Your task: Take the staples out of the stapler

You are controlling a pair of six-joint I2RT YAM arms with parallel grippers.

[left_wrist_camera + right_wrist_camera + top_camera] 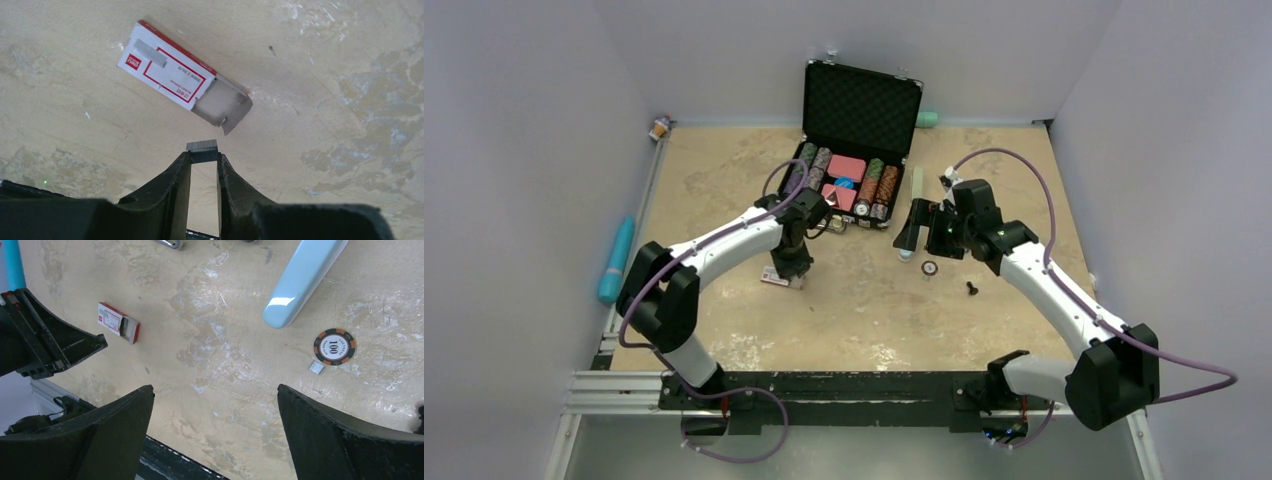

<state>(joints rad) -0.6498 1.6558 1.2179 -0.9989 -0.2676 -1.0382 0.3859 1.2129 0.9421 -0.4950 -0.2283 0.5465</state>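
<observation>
My left gripper (204,157) is shut on a short silvery-grey strip of staples (202,146), held at its fingertips just above the table. Right beyond it lies an open red-and-white staple box (172,77). In the top view the left gripper (792,262) hangs over that box (779,279). The light-blue stapler (300,277) lies on the table. My right gripper (215,387) is open and empty, hovering near the stapler's rounded end. In the top view the right gripper (911,232) hides most of the stapler (906,255). Another small silvery staple piece (316,367) lies next to a poker chip (334,346).
An open black case of poker chips (854,180) stands at the back centre. A small black object (972,289) lies right of the loose chip (930,268). A teal tube (616,258) lies beyond the table's left edge. The staple box also shows in the right wrist view (117,322).
</observation>
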